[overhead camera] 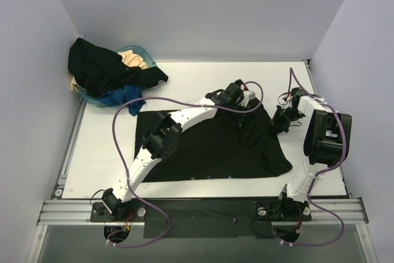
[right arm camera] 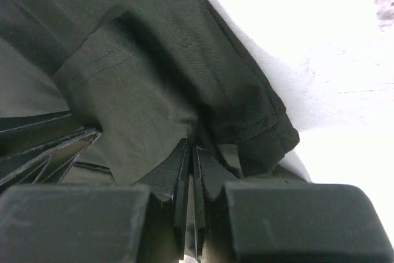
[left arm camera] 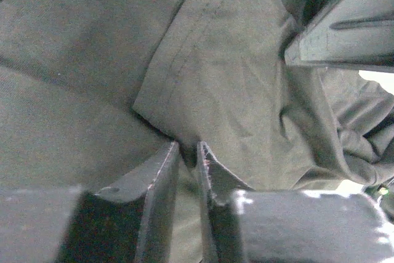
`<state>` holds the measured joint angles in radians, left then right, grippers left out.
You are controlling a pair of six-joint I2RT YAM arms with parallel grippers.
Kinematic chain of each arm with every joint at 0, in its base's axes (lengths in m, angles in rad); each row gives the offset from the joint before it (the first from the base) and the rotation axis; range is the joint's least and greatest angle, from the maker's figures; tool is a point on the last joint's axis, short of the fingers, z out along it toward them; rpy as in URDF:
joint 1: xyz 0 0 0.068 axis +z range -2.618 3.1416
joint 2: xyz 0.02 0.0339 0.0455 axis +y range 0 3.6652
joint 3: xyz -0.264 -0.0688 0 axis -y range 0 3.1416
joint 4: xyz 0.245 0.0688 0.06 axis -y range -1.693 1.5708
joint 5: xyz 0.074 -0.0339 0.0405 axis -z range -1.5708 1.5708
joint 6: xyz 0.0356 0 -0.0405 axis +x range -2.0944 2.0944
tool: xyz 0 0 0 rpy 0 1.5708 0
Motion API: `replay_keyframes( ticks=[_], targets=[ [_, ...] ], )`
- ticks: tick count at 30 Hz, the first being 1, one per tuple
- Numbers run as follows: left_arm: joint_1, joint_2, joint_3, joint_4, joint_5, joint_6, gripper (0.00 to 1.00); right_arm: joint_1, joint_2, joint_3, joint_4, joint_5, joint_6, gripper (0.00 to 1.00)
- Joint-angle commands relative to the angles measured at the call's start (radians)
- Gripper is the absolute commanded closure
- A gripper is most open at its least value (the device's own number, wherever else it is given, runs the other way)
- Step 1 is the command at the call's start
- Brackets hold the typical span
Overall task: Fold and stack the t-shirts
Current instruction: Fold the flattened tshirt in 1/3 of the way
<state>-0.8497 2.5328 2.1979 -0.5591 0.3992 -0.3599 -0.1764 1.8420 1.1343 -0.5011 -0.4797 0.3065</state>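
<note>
Both grip black t-shirt [overhead camera: 209,146] near sleeve: left pincer [left arm camera: 187,147], right pincer [right arm camera: 192,147]. I judge sleeve fold in hand; next, carry inward together.

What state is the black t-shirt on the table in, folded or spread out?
Mostly spread out: the black t-shirt lies flat across the table, with only its far right sleeve area bunched up.

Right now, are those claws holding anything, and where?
The right claw pinches the black cloth t-shirt by a fold beside its sleeve; the left claw, I cannot tell.
</note>
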Motion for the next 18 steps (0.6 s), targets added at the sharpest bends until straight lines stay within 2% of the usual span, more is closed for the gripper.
replay_keyframes(
  ticks=[1,6,13,18],
  targets=[
    [-0.005,0.024,0.056,0.035,0.012,-0.005,0.88,0.011,-0.023,0.036,-0.043,-0.028,-0.021,1.0],
    [0.001,0.0,0.074,0.002,0.003,0.027,0.99,0.015,-0.023,0.044,-0.05,-0.03,-0.027,1.0],
    [0.034,-0.084,0.074,-0.045,-0.083,0.07,1.0,0.034,-0.046,0.07,-0.082,0.003,-0.072,1.0],
    [0.081,-0.181,-0.047,-0.021,-0.063,0.079,1.0,0.118,-0.05,0.097,-0.105,0.045,-0.141,1.0]
  ],
)
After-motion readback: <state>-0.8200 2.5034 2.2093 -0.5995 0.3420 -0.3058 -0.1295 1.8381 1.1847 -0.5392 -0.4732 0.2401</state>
